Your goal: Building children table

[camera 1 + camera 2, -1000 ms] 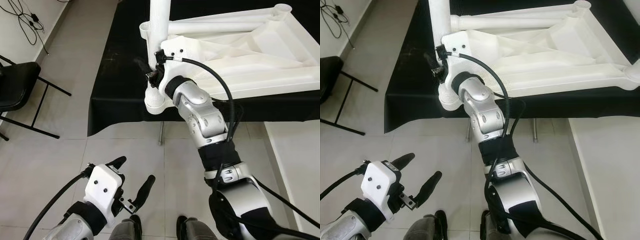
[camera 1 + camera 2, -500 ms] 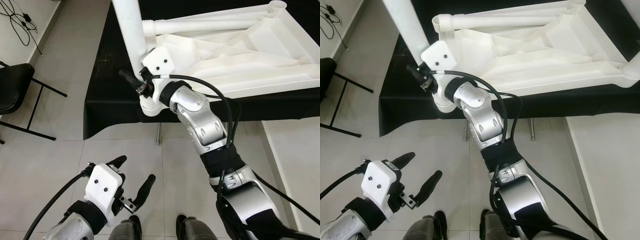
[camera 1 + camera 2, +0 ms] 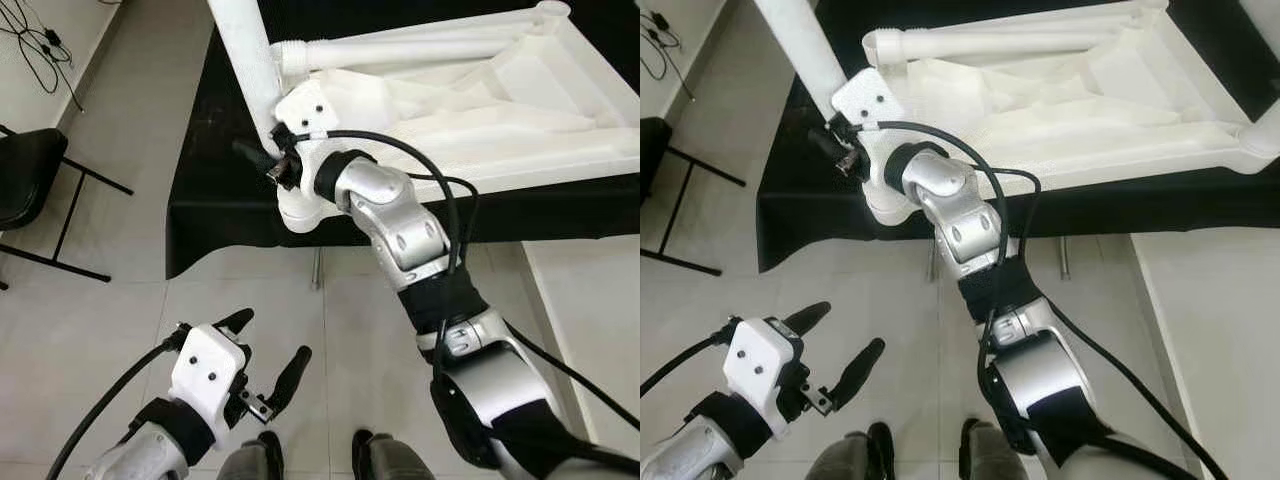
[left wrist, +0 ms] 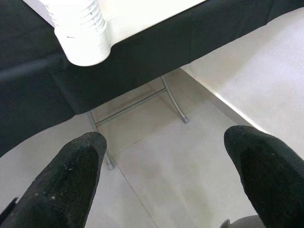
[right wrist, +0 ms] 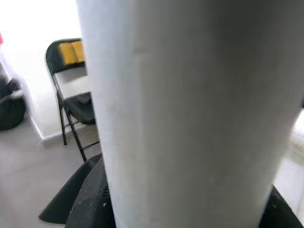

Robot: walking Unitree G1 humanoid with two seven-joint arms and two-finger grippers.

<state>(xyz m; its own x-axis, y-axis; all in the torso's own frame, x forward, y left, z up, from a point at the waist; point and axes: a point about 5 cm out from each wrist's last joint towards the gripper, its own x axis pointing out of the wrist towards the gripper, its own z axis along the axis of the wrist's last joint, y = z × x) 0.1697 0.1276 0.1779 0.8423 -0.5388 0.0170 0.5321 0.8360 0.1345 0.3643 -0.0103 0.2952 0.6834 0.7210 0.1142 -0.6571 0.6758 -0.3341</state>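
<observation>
Assembly partial: upturned white tabletop (image 3: 480, 100) on the black-draped table (image 3: 210, 200) upper frame, right gripper (image 3: 275, 160) fingers clamped round tilted leg (image 3: 245, 60) at corner socket; left gripper (image 3: 265, 360) spread, idle lower left.

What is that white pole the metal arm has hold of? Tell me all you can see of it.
The white table leg is a smooth, round tube that looks like plastic. It leans, its top running out of the picture, and its lower end meets the ribbed corner socket of the upturned white tabletop, which lies on a black-covered table. The right claw is closed around it just above that socket.
</observation>
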